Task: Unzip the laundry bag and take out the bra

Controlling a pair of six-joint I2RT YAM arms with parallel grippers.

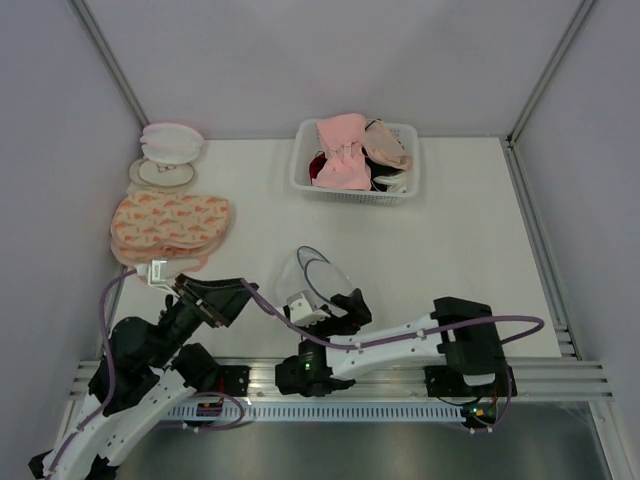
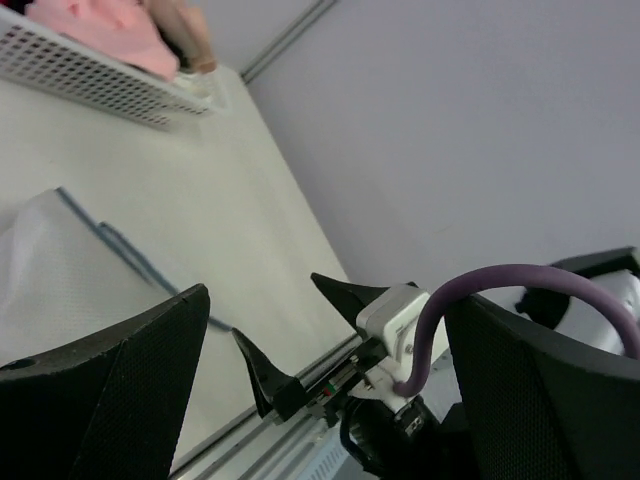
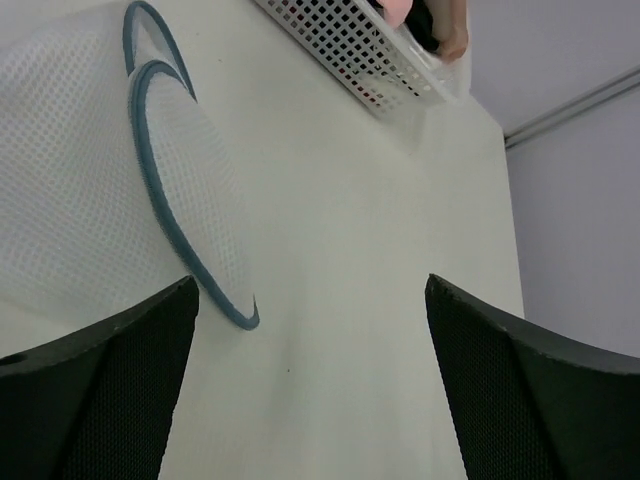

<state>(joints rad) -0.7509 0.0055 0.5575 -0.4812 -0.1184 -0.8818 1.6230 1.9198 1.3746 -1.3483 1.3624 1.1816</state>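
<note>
Looking down my right wrist, I see my right fingers (image 3: 100,390) spread wide and holding nothing, with the laundry bag (image 3: 80,170) lying on the counter (image 3: 340,250) just ahead of one of them, its dark zipper rim showing. My left fingers (image 2: 120,380) gape just as wide and empty, and that wrist view catches the right arm's black tips from the side, near the bag's edge. Only the overhead view shows the white basket (image 1: 352,196) whole, well apart from the bag at the far side, with what looks like the beige bra (image 1: 386,146) beside a pink garment (image 1: 340,150).

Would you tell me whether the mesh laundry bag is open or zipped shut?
Open: the laundry bag shows two zipper rims spread apart.
</note>
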